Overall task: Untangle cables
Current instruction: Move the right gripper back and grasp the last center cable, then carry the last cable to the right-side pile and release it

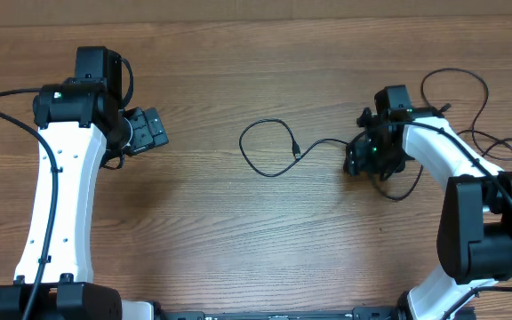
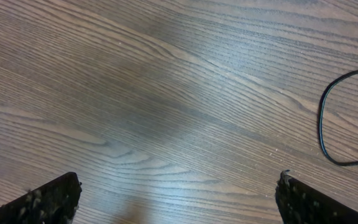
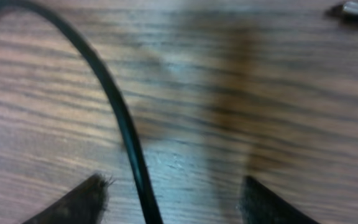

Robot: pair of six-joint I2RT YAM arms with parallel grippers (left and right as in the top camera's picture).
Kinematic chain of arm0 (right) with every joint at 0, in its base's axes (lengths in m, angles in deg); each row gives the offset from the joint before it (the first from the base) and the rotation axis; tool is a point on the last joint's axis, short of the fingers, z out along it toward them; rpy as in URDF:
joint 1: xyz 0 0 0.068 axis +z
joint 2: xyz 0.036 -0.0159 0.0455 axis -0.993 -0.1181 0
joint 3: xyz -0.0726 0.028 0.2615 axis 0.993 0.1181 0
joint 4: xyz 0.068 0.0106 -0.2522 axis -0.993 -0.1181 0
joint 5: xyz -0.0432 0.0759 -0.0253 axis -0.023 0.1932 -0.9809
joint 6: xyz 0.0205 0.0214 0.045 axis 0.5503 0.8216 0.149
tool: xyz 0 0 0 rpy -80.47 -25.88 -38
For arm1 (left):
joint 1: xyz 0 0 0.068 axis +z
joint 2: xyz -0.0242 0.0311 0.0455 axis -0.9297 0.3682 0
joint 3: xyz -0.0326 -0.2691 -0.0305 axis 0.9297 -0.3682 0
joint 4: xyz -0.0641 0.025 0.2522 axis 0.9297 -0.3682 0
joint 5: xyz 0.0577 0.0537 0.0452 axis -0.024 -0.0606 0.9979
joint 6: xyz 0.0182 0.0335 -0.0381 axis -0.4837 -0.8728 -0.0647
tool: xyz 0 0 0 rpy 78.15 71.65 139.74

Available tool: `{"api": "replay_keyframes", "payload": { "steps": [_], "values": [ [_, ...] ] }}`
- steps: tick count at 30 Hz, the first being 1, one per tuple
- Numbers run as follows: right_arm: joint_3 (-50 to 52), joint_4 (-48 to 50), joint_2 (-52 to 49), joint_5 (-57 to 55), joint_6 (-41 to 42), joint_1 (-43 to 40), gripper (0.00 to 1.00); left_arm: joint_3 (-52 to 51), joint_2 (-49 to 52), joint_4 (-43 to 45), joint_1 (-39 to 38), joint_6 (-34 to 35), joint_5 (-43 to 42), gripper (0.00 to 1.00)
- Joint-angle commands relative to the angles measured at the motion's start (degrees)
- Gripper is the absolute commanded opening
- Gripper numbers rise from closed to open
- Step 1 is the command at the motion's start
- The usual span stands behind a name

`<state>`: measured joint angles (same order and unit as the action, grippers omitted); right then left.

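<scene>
A thin black cable [image 1: 265, 147] lies in a loop at the table's middle, its small plug [image 1: 297, 153] at the loop's right side. The cord runs right under my right gripper [image 1: 359, 158]. More thin cable loops [image 1: 469, 98] lie at the far right behind the right arm. In the right wrist view the cable [image 3: 120, 112] passes between the open fingers of my right gripper [image 3: 173, 199], nearer the left finger, and a plug end [image 3: 353, 9] shows at top right. My left gripper [image 1: 149, 132] is open and empty; its wrist view [image 2: 179, 196] shows a cable curve [image 2: 328, 118] at the right edge.
The wooden table [image 1: 238, 231] bears everything. The left arm's thick black cable [image 1: 7, 107] arcs at the far left. The arm bases stand at the front edge.
</scene>
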<state>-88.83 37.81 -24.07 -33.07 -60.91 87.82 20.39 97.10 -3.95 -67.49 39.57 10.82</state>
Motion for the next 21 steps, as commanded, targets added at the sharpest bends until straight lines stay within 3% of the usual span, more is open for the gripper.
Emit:
{"api": "replay_keyframes", "payload": {
  "steps": [1, 3, 4, 9, 21],
  "values": [
    [1.07, 1.73, 0.22, 2.1, 0.07, 0.26, 0.34, 0.68, 0.35, 0.07, 0.2, -0.68, -0.28, 1.0],
    [0.74, 2.43, 0.24, 2.05, 1.2, 0.26, 0.09, 0.68, 0.35, 0.04, 0.2, -0.68, -0.28, 1.0],
    [0.35, 2.6, 0.24, 2.08, 2.38, 0.26, 0.04, 0.68, 0.35, 0.04, 0.2, -0.68, -0.28, 1.0],
    [-6.34, 1.36, 0.28, 2.1, 10.49, -0.98, 0.04, 0.68, 0.35, 0.0, 0.2, -0.68, -0.31, 1.0],
    [-49.99, -14.29, 0.76, 2.1, 20.31, -14.82, 0.04, 0.68, 0.35, -0.79, 0.2, -0.68, -0.28, 1.0]
  ]
}}
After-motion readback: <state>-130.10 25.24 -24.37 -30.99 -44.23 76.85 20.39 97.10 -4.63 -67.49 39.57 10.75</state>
